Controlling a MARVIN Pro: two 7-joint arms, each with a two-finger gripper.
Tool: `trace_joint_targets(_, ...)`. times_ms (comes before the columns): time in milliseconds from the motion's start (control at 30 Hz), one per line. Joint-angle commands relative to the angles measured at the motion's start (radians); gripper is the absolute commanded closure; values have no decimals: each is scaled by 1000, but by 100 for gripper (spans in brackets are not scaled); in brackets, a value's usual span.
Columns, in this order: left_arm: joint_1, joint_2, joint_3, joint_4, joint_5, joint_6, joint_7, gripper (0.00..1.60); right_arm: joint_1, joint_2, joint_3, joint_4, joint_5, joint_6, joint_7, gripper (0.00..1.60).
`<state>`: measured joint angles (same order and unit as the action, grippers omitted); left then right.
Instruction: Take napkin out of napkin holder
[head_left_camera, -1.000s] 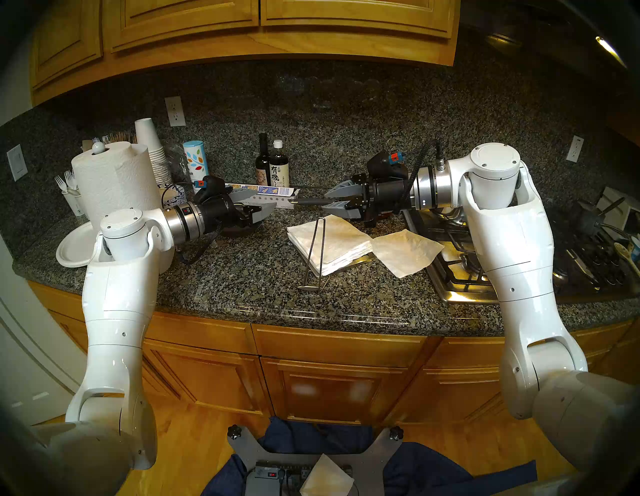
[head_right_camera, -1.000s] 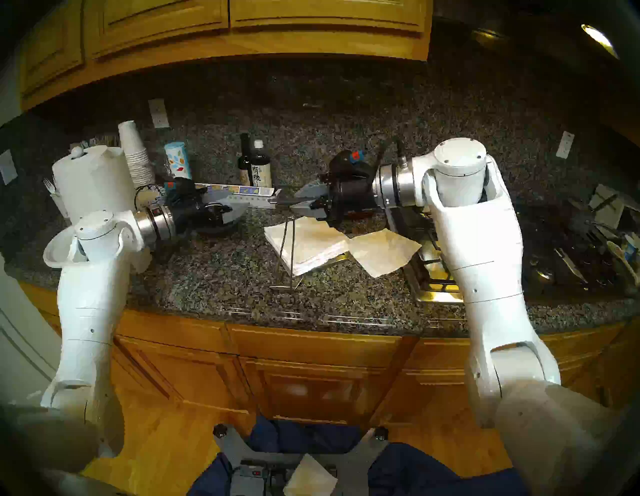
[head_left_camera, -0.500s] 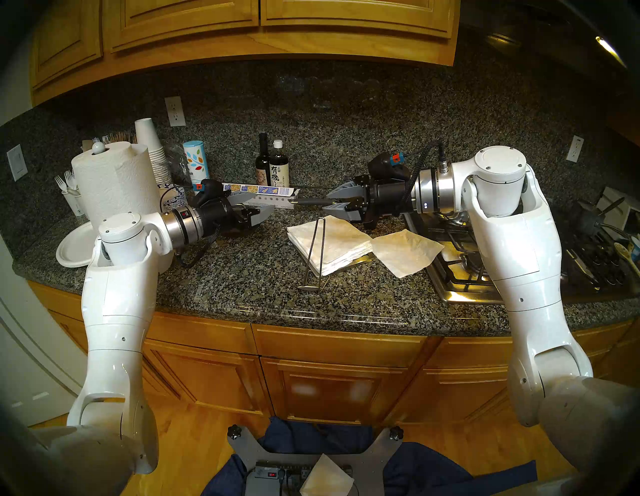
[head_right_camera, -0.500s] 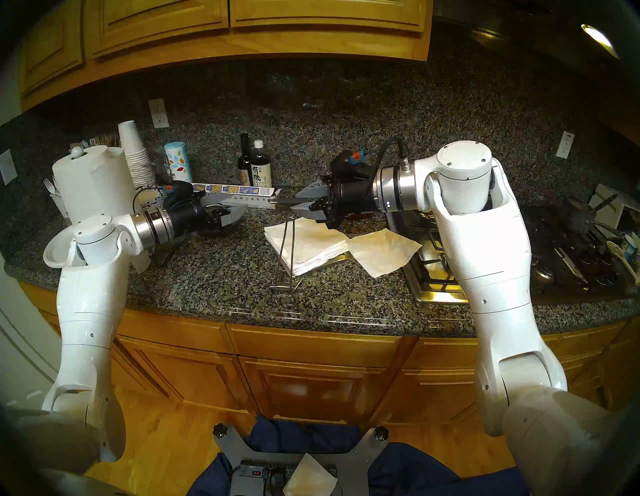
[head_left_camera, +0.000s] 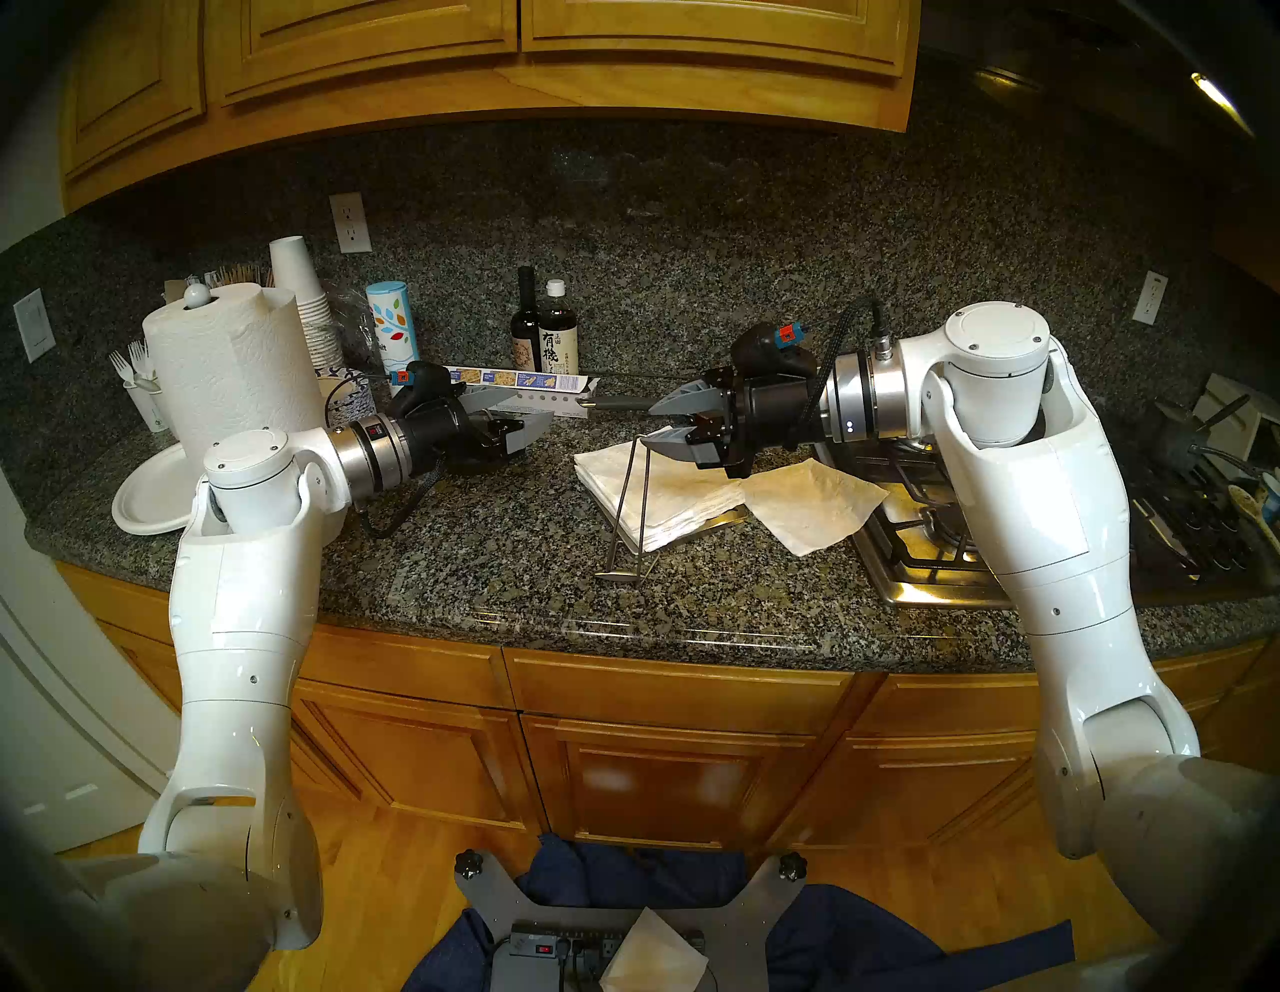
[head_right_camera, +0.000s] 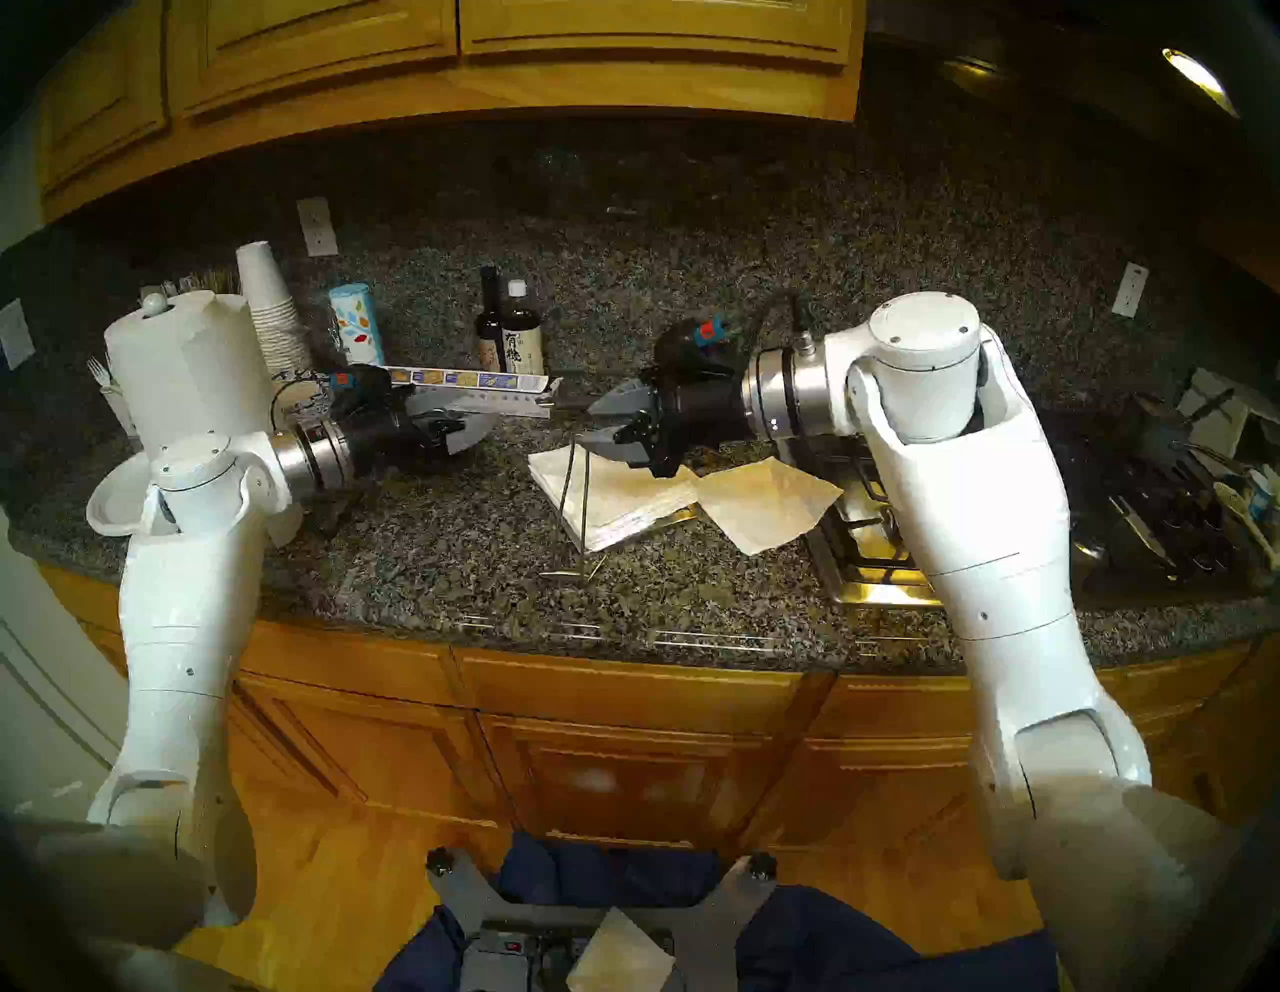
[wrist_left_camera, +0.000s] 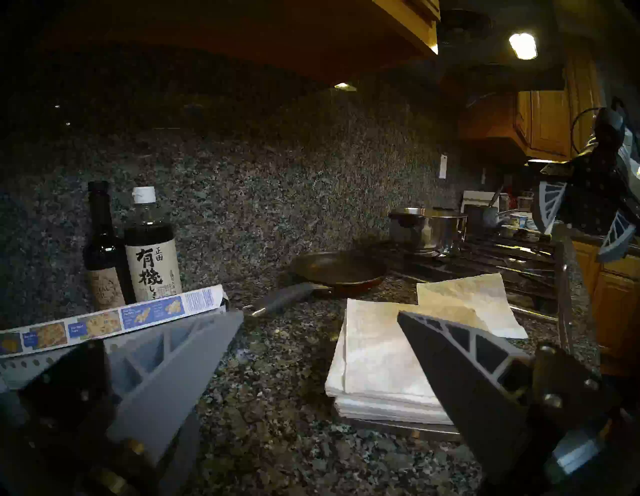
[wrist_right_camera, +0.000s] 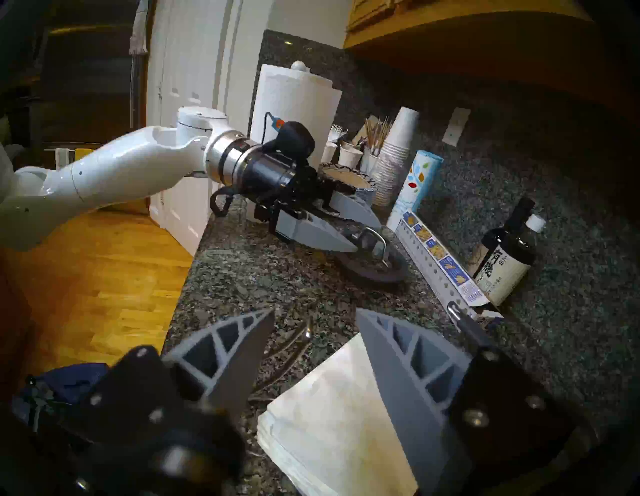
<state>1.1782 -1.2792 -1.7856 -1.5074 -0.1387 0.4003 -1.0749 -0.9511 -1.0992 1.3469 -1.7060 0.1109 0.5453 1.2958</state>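
The napkin (head_left_camera: 814, 506) lies flat on the bench at the stove's edge, just right of the napkin holder (head_left_camera: 720, 516), one corner seemingly touching the stack (head_left_camera: 658, 495). The right gripper (head_left_camera: 661, 422), jaws apart and empty, hangs over the stack's far corner beside the raised wire arm (head_left_camera: 634, 499), left of the napkin. Since a second ago its lower finger has dipped toward the stack. The left gripper (head_left_camera: 533, 409), wide apart, stays put near the bench's back.

White napkin (head_left_camera: 814, 506), speckled granite counter (head_left_camera: 485, 554)
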Motion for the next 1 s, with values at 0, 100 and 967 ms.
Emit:
trace_joint_targets(0,-35,4,-8,-20,-6,-6,2,0,32,17,-9,10,25,-20,59,53)
trace_joint_targets(100,-33,4,-12,-21,-5,-6,4,0,42,18,-20,31,26,-32,52,54)
trace_joint_targets(967,-37,14,-2,6,11,-14,12,0,104,-9,-45,203,9,-130,39,53)
